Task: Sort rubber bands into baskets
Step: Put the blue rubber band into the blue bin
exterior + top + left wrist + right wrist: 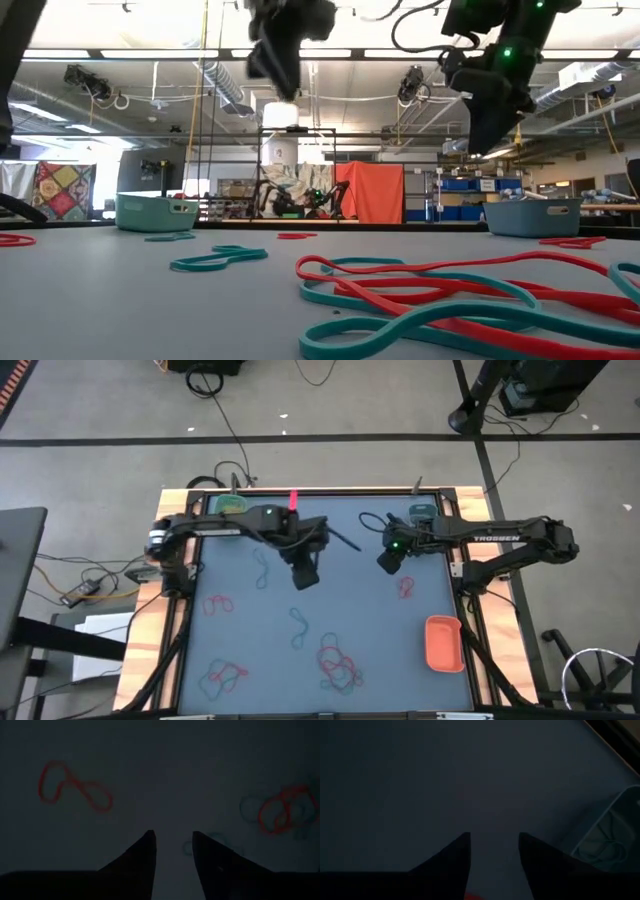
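1. Tangled red and teal rubber bands (470,295) lie closest to the low camera, in a heap near the desk's front edge, which we also see from above as a cluster (335,665).
2. More rubber bands are scattered over the desk (250,650): a red loop (218,604) toward the left edge, a red-and-teal knot (222,678) at the front left corner, a teal one (299,622) mid-desk, another teal strand (263,572) just beside our left arm, and a red one (406,588) near the right edge.
3. Three baskets stand on the desk: the green basket (226,506) at the back left corner, the teal basket (420,514) at the back right, and the orange-red basket (444,642) along the right edge toward the front.
4. Our left gripper (304,574) hangs above the middle of the desk with its fingers (142,857) parted a modest gap and nothing between them.
5. Our right gripper (389,559) hovers near the teal basket, fingers likewise apart and empty; the basket's corner (615,837) shows in its wrist view with teal bands already inside.
6. We judge we are between picks, most bands still unsorted.
7. Next, each gripper needs to descend onto a single band, pinch the thin loop off the flat surface, and carry it to the matching basket. The tangled heaps look hard to separate cleanly.
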